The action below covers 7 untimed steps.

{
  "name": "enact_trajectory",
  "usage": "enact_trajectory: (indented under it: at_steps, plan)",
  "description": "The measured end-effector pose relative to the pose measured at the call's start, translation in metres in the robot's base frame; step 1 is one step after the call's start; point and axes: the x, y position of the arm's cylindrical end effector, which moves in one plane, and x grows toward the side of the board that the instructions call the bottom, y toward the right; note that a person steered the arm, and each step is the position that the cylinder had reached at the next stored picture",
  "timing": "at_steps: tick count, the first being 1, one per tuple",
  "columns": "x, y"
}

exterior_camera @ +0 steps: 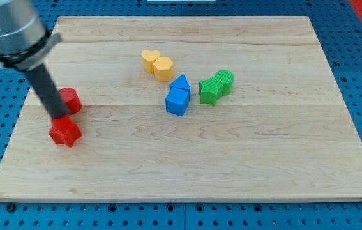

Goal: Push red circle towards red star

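Crowding my tip (pixel 60 117): red circle (pixel 71 100) above, red star (pixel 64 132) below.

Pale wooden table top (pixel 244 160) of lengthwise planks, resting on blue perforated board (pixel 359 38). Near the view's left edge: red circle block (pixel 71 99), with red star block (pixel 64 132) just below it, close or touching. Near the middle, toward the view's top: yellow heart block (pixel 149 59) touching yellow hexagon block (pixel 163 68). Below those: two blue blocks (pixel 178 96) pressed together. Just to their right: green star block (pixel 210 91) against green round block (pixel 224 80).
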Motion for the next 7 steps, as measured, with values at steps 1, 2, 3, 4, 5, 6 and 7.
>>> enact_trajectory:
  at_steps: [1, 2, 3, 4, 5, 6, 7]
  plan:
    - [0.005, 0.042]
    - [0.031, 0.011]
    - [0.063, -0.029]
    - [0.039, 0.047]
    - [-0.017, 0.066]
    - [-0.055, 0.043]
    - [-0.060, 0.012]
